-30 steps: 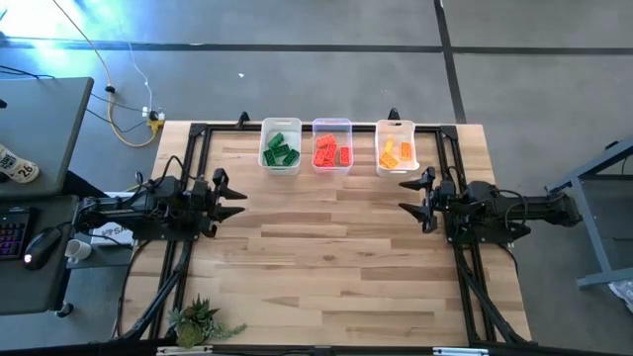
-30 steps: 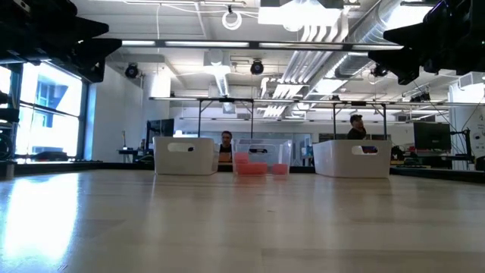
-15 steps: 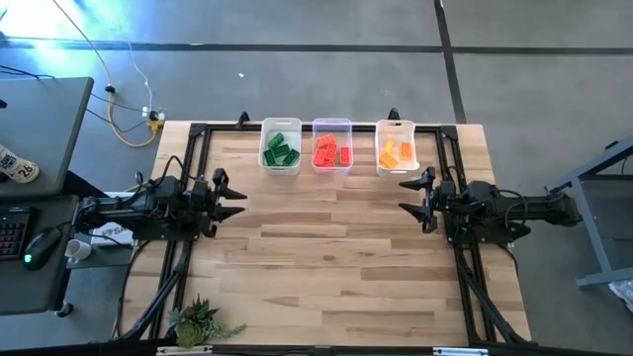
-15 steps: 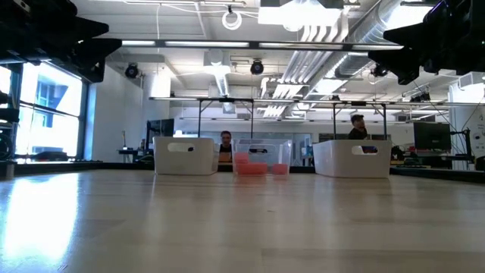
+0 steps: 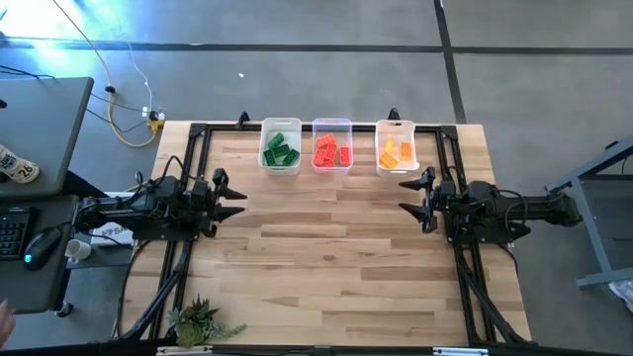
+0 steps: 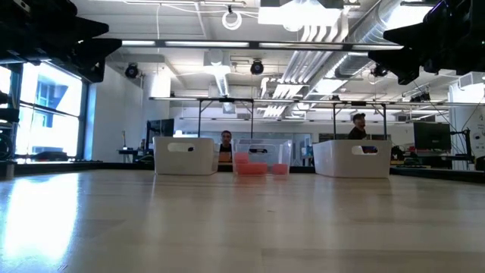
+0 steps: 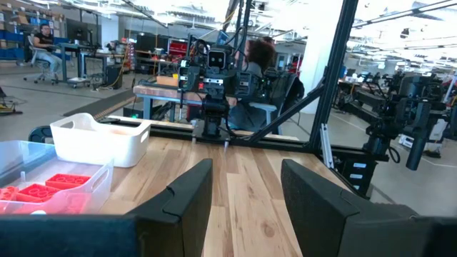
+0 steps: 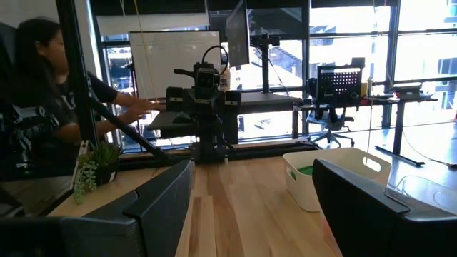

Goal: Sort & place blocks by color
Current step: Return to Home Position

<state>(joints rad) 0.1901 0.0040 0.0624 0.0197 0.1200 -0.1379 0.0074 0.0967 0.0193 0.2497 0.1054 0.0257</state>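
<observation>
The left pincer [image 5: 237, 199] and the right pincer [image 5: 406, 195] hang partly open and empty at opposite sides of the surface [image 5: 326, 257], facing each other, with the blocks [image 5: 331, 151] sorted in three bins [image 5: 331, 122] along its far edge between them.

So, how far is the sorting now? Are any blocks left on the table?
Done: green blocks lie in the left bin, red blocks in the middle bin, orange blocks in the right bin. I see no loose block on the table. In hand: nothing; the left gripper and right gripper are open and empty, at the table's sides. Left: apparently no sorting.
</observation>
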